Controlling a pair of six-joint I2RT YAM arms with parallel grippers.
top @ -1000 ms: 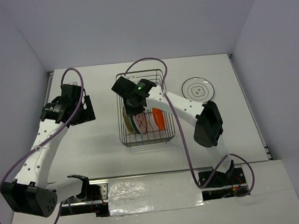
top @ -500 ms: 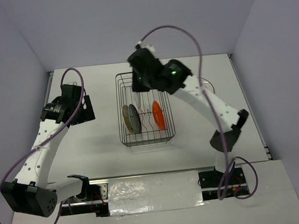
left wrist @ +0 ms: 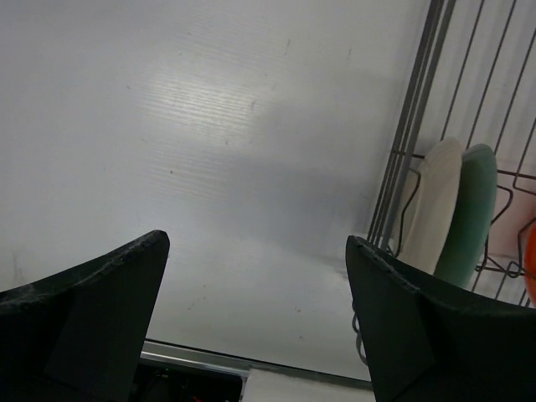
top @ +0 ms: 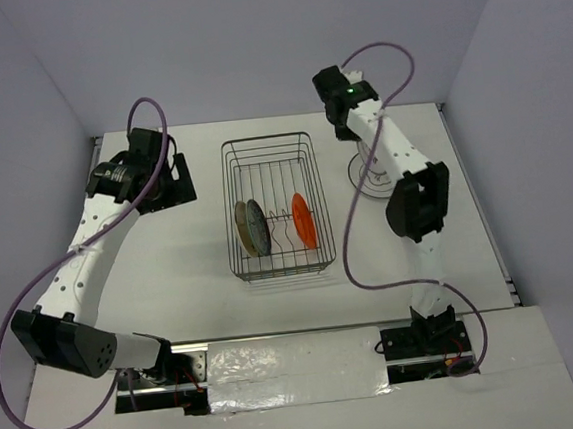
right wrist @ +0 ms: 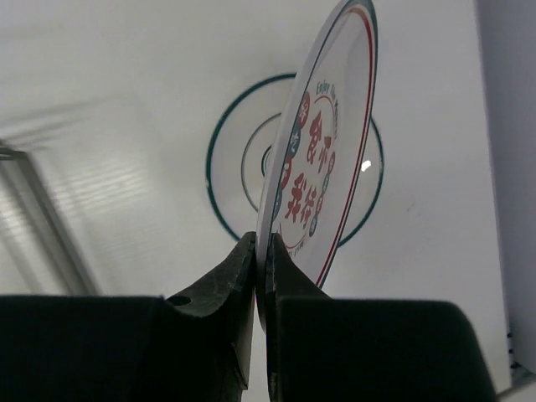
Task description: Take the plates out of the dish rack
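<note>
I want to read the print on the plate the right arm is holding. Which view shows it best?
Right wrist: the printed plate is close up, pinched at its rim by the right end effector, red characters legible. Top external hides it under the right arm; left wrist shows only racked plates.

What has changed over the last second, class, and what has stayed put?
The right end effector, shut on a patterned plate, lifted it from the rack and swung it right, over the plate on the table. The left end effector edged slightly forward, open. Three plates stay racked.
</note>
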